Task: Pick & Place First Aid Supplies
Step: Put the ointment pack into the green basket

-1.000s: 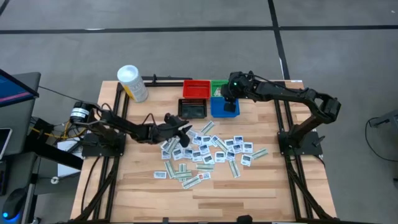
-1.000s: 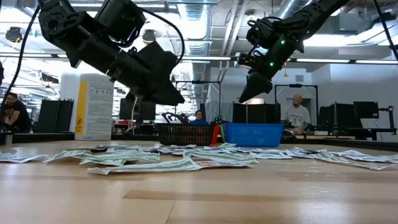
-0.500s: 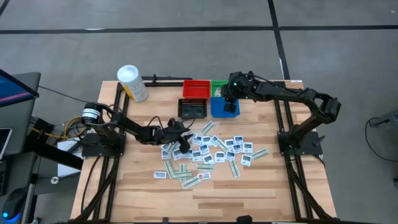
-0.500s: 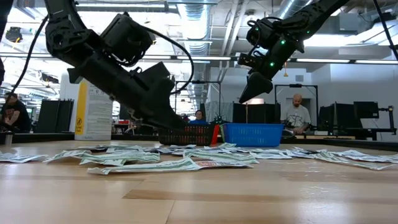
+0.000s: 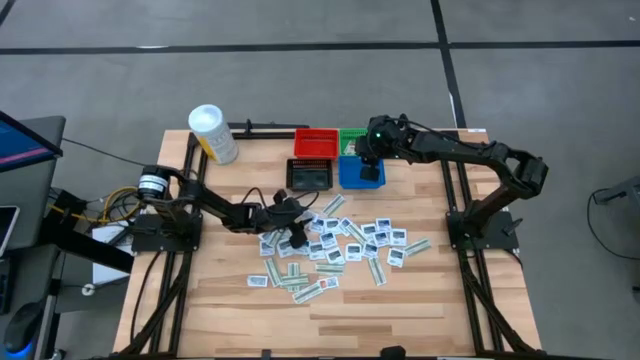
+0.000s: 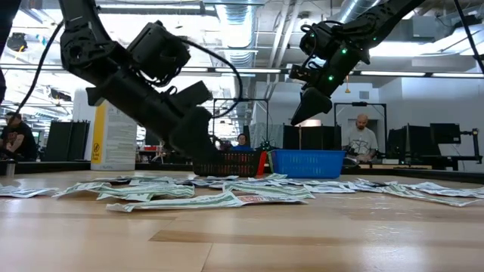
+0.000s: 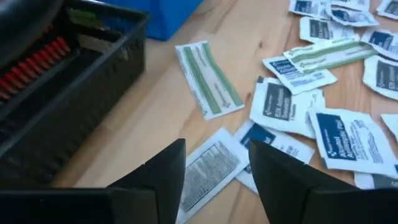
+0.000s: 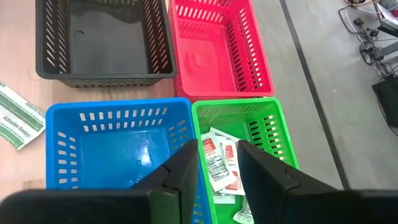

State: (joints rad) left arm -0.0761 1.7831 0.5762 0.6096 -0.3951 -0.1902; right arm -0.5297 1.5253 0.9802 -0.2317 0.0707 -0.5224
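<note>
Since a second ago the left gripper has been lowered from above the table's left half to the far-left edge of the scattered first aid supplies, and its fingers have been spread. In the left wrist view they are seen apart over a white printed packet lying flat on the wooden table — nothing is held. The packets and green-white strips are strewn across the table's middle, just in front of the black bin. The right gripper is held above the blue bin and green bin — its fingers partly open, empty; a few packets lie inside the green bin.
</note>
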